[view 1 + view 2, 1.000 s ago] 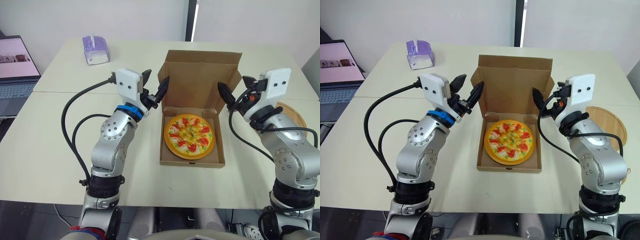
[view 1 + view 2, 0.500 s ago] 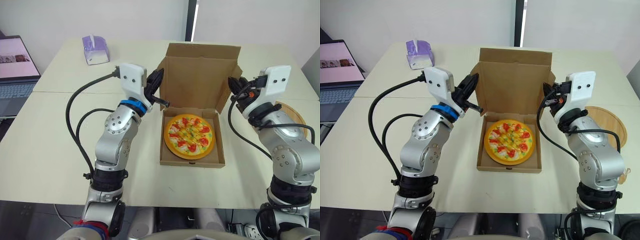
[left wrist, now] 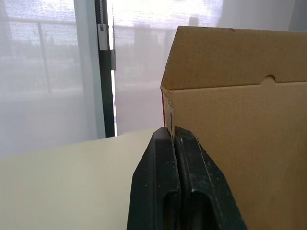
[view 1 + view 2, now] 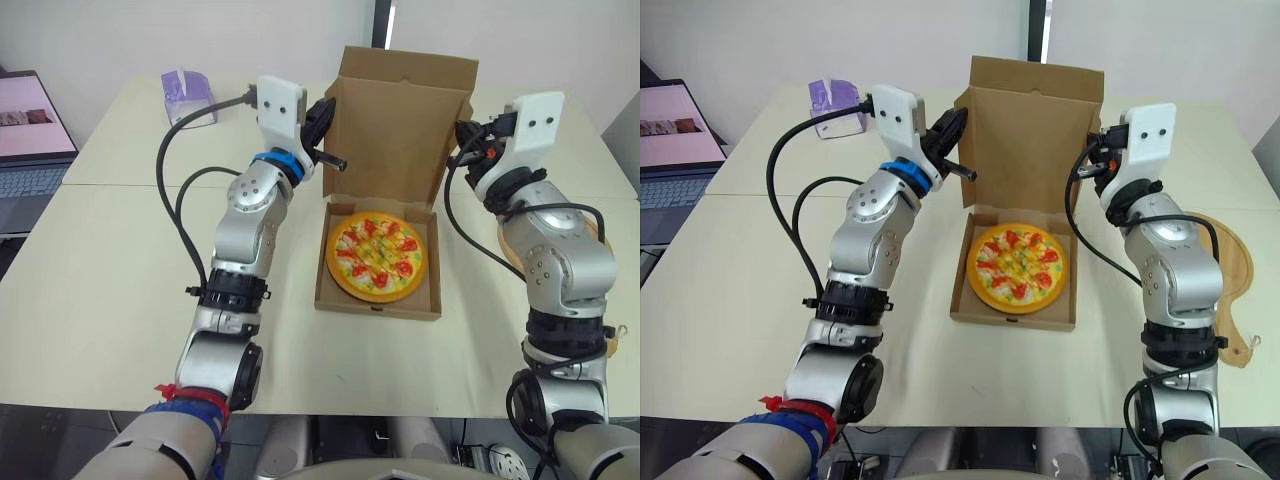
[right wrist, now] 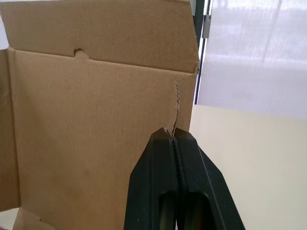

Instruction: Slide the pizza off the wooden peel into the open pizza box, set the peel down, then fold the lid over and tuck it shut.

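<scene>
Laptop: open at the table's far left edge, screen lit, well clear of the work.
Tissue box: small purple carton with a white tissue poking up, at the back left of the table and well apart from the arms.
Left gripper: raised at the lid's left edge. Its black fingers are pressed together with the thin edge of the side flap pinched between them, seemingly to steer that side as the lid folds.
Lid: plain brown corrugated cardboard, matte, standing about upright behind the base. It has a narrow tuck flap along the top and a small notch at the crease.
Pizza box: shallow square cardboard tray with low walls, open and sitting flat mid-table.
Pizza: round with a yellow rim and red, green and yellow toppings. It lies flat inside the tray, so the sliding step looks done.
Right gripper: mirrors the left at the lid's right edge. Its fingers are closed onto the rough, torn-looking edge of that flap, giving a matched hold likely meant to bring the lid down evenly.
Peel: pale, smooth wood with a round blade and a short handle. It lies flat on the table at far right, beyond the right arm and out of the lid's way.
</scene>
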Controlling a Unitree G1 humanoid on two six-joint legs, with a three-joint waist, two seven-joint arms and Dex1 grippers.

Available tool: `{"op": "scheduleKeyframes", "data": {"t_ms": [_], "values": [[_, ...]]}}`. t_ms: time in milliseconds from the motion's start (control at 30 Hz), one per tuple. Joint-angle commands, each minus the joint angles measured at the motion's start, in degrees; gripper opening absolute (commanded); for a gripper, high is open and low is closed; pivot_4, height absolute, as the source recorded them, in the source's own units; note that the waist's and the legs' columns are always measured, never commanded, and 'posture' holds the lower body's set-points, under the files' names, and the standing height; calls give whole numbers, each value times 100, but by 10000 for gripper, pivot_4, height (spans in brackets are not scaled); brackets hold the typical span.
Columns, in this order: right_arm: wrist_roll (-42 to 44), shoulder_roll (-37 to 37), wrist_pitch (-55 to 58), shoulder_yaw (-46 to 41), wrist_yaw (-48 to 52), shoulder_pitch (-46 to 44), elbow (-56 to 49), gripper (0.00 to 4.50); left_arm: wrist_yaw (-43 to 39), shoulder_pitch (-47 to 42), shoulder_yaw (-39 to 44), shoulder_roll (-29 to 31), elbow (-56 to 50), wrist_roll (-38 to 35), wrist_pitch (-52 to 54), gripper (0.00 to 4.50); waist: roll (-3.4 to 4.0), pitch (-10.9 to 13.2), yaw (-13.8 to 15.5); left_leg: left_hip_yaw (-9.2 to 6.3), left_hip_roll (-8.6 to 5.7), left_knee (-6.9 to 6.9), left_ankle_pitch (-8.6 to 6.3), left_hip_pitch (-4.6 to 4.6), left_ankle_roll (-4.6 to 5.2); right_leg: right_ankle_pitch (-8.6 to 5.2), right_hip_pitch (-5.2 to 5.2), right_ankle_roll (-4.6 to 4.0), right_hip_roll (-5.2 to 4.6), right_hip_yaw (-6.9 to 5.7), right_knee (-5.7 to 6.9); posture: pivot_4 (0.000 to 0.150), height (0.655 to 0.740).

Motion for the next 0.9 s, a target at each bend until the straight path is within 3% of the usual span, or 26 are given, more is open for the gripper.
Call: {"op": "scheduleKeyframes", "data": {"t_ms": [33,167,400,900], "values": [[-41,-36,-304,3,152,-136,-104,169,-125,-124,-20,-79,-82,2,-246,0,0,0,-2,-2,0,0,0,-7,0,0,-6,0,0,-1,0,1500,7251],[64,25,-110,-1,177,299,-676,169,-102,496,-133,-181,-1084,-144,185,0,2,-2,-5,-1,0,11,2,-67,-4,2,-69,0,-3,0,14,1500,7251],[398,385,591,-4,-129,1091,-1865,169,101,1863,-514,-330,-3141,-285,1177,0,3,-3,3,-2,2,15,2,-69,-5,2,-69,0,-4,3,17,1500,7251],[539,708,1200,-124,-438,1818,-2699,169,203,3065,-837,-417,-4365,-407,1870,0,-1,-8,21,-3,-6,31,17,-50,-24,7,-61,-7,-4,13,73,1500,7251]]}}
